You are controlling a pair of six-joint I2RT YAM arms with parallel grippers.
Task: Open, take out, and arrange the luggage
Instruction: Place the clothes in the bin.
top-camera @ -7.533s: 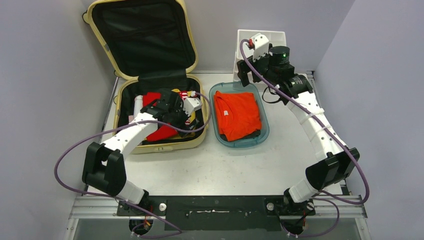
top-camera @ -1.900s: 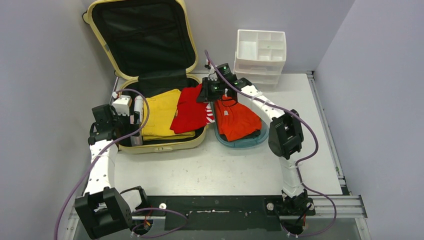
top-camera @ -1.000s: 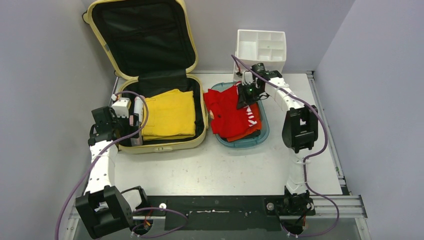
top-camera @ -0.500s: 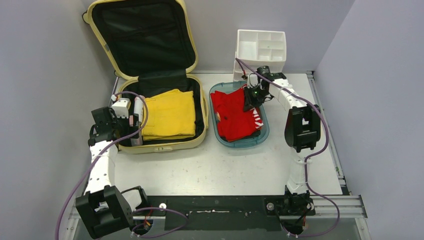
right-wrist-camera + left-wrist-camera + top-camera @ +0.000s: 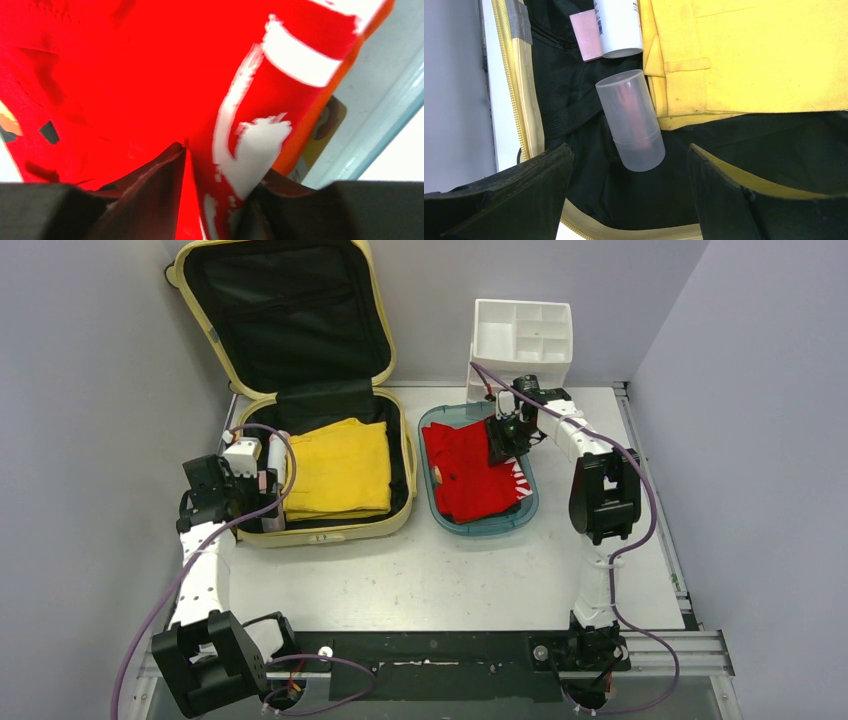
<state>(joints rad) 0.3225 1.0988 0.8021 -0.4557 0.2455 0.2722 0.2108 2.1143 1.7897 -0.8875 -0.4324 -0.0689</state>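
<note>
The luggage (image 5: 330, 533) lies open in the upper left of the top view, its lid propped upright against the back wall and its black-lined lower half flat on the table (image 5: 430, 580). A folded yellow garment (image 5: 340, 468) fills most of that lower half. The left gripper (image 5: 266, 483) hangs over the case's left side with its jaws spread wide and nothing between them. In the left wrist view a translucent cylinder (image 5: 631, 120) lies on the black lining just above the gap between the fingers, beside the edge of the yellow cloth. A white tube (image 5: 619, 25) and a small pink item (image 5: 586, 35) lie at the top of that frame. Right of the case sits a teal tray (image 5: 480, 531) holding a red shirt (image 5: 470, 470) with white print. The right gripper (image 5: 503, 440) is down on the shirt's upper right corner. Its jaws stand narrow with a fold of red cloth between them, and I cannot tell whether they clamp it. A white drawer organizer (image 5: 522, 340) stands behind the tray.
</note>
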